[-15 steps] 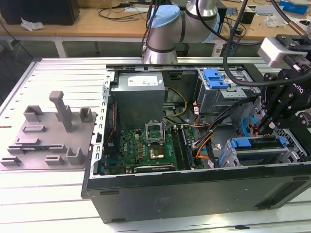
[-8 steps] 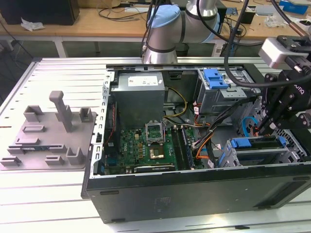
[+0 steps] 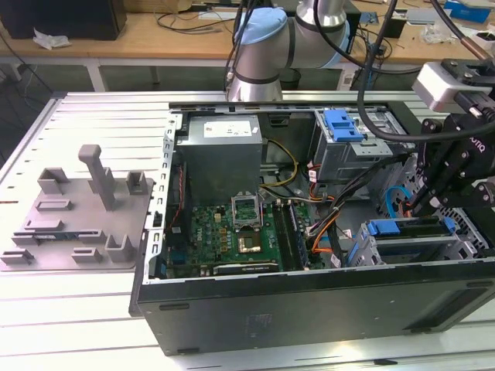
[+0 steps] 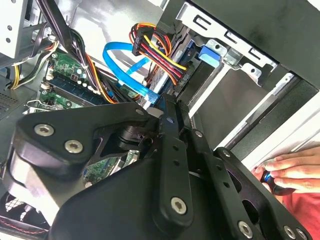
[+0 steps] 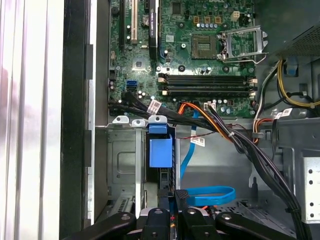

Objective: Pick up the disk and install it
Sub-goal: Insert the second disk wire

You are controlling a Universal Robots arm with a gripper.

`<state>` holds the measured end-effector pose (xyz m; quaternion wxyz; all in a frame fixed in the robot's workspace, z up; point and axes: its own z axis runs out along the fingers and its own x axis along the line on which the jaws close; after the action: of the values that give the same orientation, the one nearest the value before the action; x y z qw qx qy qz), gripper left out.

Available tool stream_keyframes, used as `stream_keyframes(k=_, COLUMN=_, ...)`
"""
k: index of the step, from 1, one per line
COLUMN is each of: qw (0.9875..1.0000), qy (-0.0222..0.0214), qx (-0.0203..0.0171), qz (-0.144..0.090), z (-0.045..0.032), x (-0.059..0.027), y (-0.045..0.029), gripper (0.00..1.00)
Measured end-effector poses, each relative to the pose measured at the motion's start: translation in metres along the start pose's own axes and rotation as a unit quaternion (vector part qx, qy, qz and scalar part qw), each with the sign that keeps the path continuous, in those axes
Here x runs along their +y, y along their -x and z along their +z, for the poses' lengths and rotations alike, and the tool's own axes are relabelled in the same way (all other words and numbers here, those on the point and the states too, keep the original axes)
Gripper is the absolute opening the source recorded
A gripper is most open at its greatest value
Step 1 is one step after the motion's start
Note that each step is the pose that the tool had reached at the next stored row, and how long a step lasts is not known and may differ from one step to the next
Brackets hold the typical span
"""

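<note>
The disk (image 3: 407, 227) stands on edge in the drive cage (image 3: 456, 247) at the front corner of the open computer case, on the exterior view's right; its blue carrier frame shows along the top. In the first wrist view the carrier's blue tab (image 5: 160, 151) sits at the cage mouth, with the disk's dark edge (image 5: 165, 181) running back toward me. My gripper (image 3: 419, 202) hangs just above the cage. Its black fingers (image 5: 189, 218) are shut, tips at the disk's near end. In the second wrist view the shut gripper (image 4: 169, 102) points at the disk (image 4: 210, 54).
A grey power-supply box (image 3: 221, 153), a green motherboard (image 3: 232, 241) and cable bundles (image 5: 225, 130) crowd the case. A second blue bracket (image 3: 343, 124) sits in the rear cage. A loose blue data cable (image 5: 207, 194) lies by the fingers. A person's hand (image 4: 290, 167) rests at the case's edge. A grey fixture (image 3: 77, 212) lies outside.
</note>
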<state>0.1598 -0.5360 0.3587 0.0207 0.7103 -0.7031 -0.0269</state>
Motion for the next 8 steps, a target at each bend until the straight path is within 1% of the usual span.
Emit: stream_keyframes(k=8, qw=1.0000, qy=0.0000, qx=-0.0001, qz=0.000, z=0.0008, x=-0.0001, y=-0.0003, gripper=0.16)
